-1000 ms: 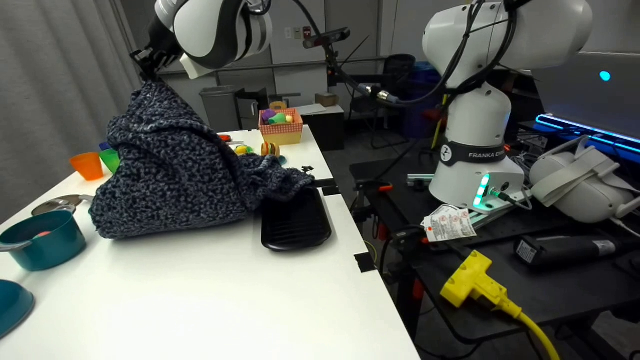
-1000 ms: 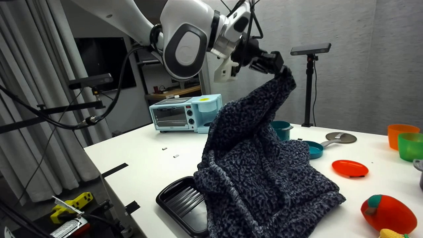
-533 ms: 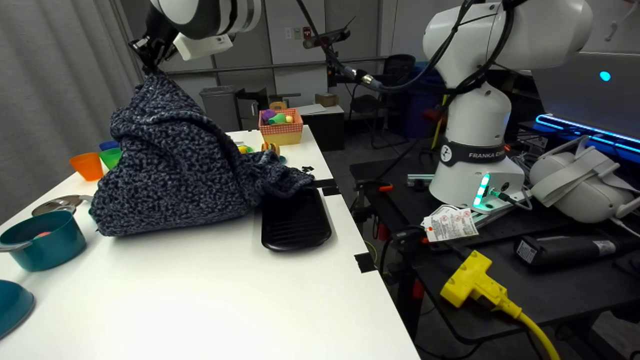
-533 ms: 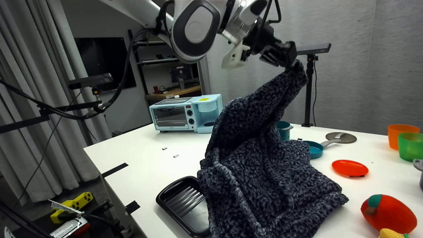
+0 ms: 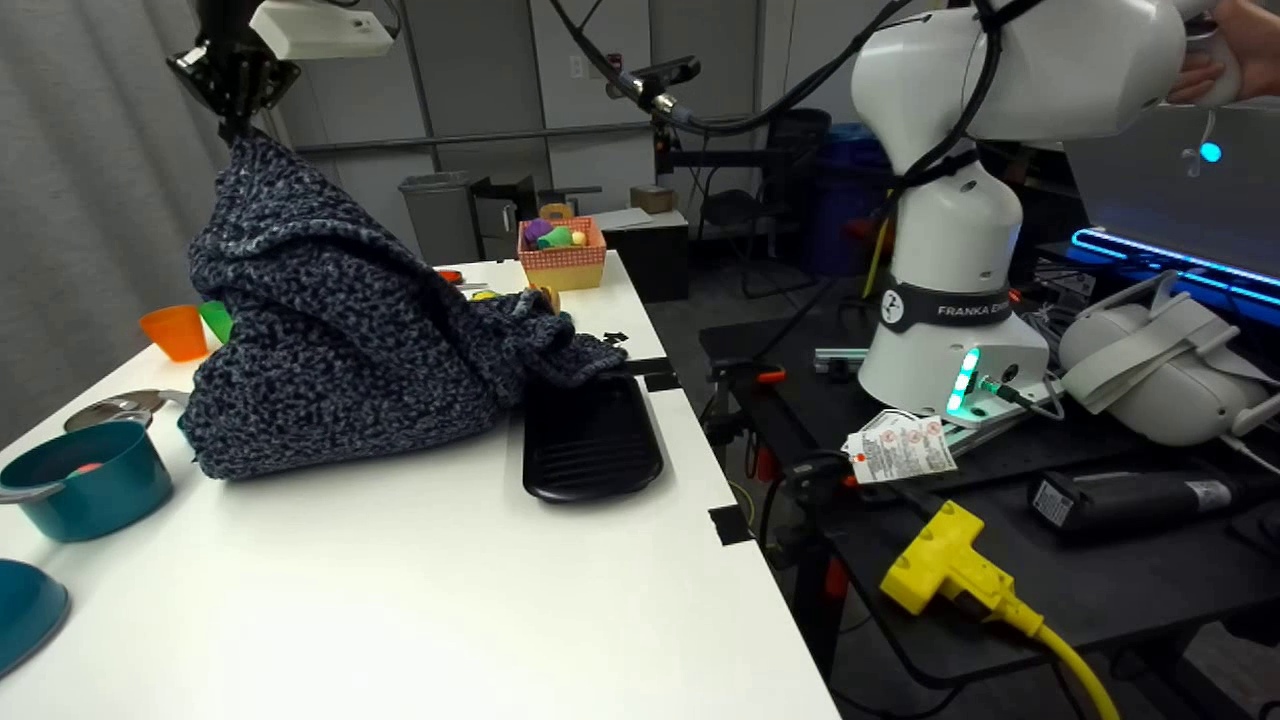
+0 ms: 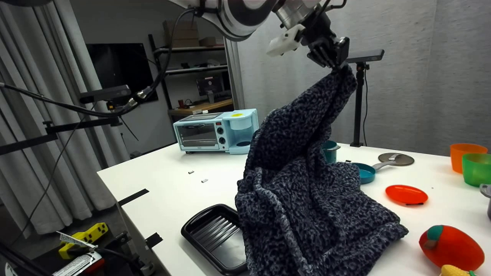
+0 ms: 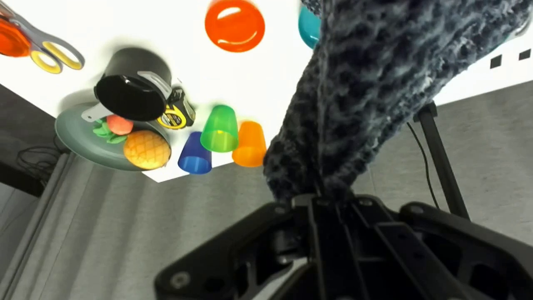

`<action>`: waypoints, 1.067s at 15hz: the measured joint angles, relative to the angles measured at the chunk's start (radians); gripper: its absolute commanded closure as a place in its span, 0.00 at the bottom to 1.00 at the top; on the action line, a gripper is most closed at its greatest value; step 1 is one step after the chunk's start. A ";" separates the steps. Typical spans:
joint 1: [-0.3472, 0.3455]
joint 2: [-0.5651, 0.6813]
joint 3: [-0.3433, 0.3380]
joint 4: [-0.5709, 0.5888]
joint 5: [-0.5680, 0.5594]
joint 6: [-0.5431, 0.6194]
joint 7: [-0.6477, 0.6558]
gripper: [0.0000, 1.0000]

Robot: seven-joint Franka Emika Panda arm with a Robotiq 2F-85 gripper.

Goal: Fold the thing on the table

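Where gripper (image 6: 337, 66) pinches, cloth (image 6: 308, 195) below, perhaps cornerwise

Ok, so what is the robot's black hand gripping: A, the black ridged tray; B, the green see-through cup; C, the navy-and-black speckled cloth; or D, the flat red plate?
C: the robot's black hand pinches a gathered peak of the navy-and-black speckled cloth, which slopes from there down to the white rectangular table in both exterior views.

The white bench (image 5: 450, 600) carries lower folds of the speckled navy cloth (image 6: 303, 199) — a black tray (image 6: 211, 234) partly hidden by it — plus a blue toaster oven (image 6: 215, 132), red plate (image 6: 406, 193) and green cup (image 6: 476, 169).
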State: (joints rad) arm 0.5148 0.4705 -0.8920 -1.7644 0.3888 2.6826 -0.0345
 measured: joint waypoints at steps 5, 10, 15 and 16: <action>-0.284 0.042 0.266 0.101 -0.256 -0.086 0.151 0.69; -0.467 0.039 0.453 0.168 -0.381 -0.196 0.180 0.32; -0.546 0.037 0.552 0.203 -0.406 -0.246 0.180 0.00; -0.555 0.034 0.564 0.207 -0.407 -0.254 0.180 0.00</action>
State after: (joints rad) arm -0.0403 0.5048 -0.3279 -1.5579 -0.0178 2.4289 0.1455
